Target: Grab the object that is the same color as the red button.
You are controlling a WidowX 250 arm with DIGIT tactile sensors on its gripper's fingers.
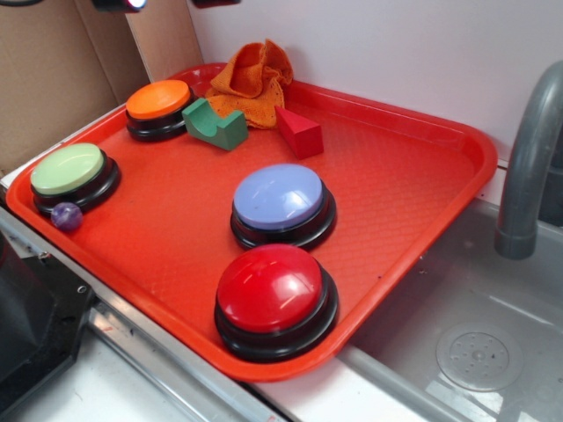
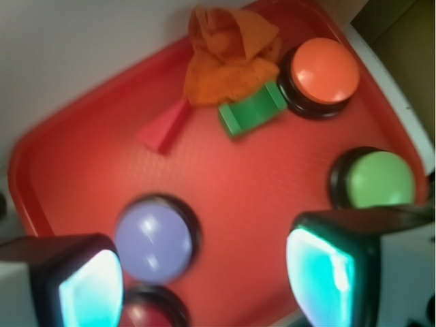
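Small matte red wedge block [image 1: 300, 132] near the tray's [image 1: 413, 189] far edge, beside the orange cloth [image 1: 252, 79]: likely light, rigid, best pinched across flat parallel sides; hand [image 2: 204, 272] spread apart, empty.

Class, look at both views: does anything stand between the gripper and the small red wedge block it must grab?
Nothing visible does. From the open gripper, bare tray leads to the red wedge. The purple button sits just left of that line; the orange cloth touches the wedge's far end.
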